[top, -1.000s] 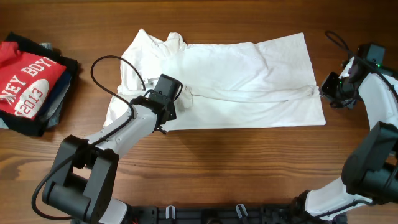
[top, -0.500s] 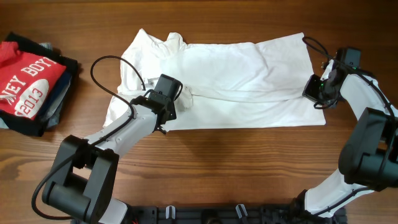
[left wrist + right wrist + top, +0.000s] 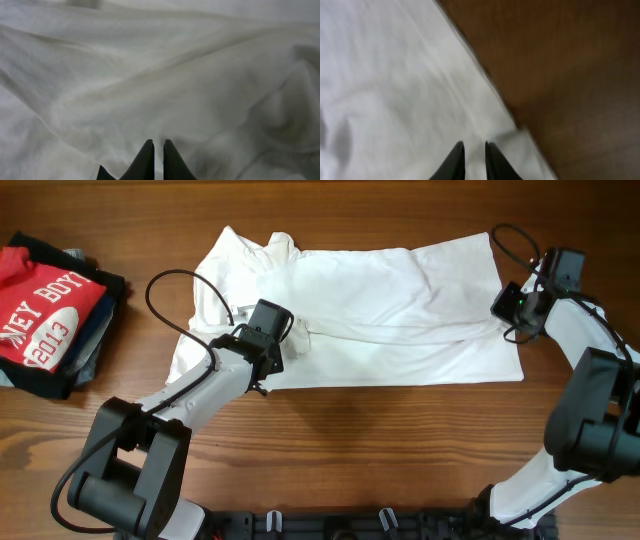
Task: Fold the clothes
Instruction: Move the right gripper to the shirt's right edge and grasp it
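Observation:
A white shirt [image 3: 380, 310] lies spread across the wooden table, with its lower part folded up along a long crease. My left gripper [image 3: 292, 337] sits at the shirt's lower left, where the cloth is bunched. In the left wrist view its jaws [image 3: 157, 142] are pressed nearly together on the white cloth [image 3: 150, 75]. My right gripper [image 3: 503, 306] is at the shirt's right edge. In the right wrist view its jaws [image 3: 474, 145] are close together over the shirt's hem [image 3: 385, 90], and that view is blurred.
A stack of folded clothes with a red printed shirt on top [image 3: 50, 315] lies at the far left. Bare wood [image 3: 400, 450] runs along the front of the table, and it also shows beyond the shirt's edge in the right wrist view [image 3: 570, 60].
My right gripper has moved from off the shirt's right side inward and then toward the far right corner. The left arm and the shirt have not moved.

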Controlling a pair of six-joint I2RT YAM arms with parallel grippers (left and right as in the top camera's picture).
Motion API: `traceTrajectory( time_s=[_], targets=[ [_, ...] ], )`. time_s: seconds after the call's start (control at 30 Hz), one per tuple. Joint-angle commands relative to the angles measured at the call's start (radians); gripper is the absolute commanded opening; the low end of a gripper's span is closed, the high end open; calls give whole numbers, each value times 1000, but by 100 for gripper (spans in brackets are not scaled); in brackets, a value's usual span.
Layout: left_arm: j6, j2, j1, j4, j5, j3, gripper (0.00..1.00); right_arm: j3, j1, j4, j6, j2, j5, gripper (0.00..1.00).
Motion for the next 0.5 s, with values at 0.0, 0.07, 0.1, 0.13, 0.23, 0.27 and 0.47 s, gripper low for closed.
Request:
traceTrajectory(
  time_s=[0.0, 0.07, 0.1, 0.13, 0.23, 0.27, 0.47],
  targets=[
    [-6, -11, 6, 0, -16, -6, 8, 23, -4, -177, 13, -134, 18, 17],
    [-6, -11, 6, 0, -16, -6, 8, 13, -4, -264, 12, -142, 49, 18],
    [-6, -11, 6, 0, -16, -6, 8, -10, -4, -262, 13, -142, 48, 18],
    [-6, -11, 6, 0, -16, -6, 8, -27, -4, -254, 16, -139, 48, 18],
    [-6, -11, 6, 0, -16, -6, 8, -82, -4, -195, 17, -118, 48, 18],
    [-6, -11, 6, 0, -16, -6, 8, -99, -4, -174, 16, -107, 48, 18],
    [-6, -11, 6, 0, -16, -6, 9, -153, 2, 5, 16, -52, 27, 19]
  ],
)
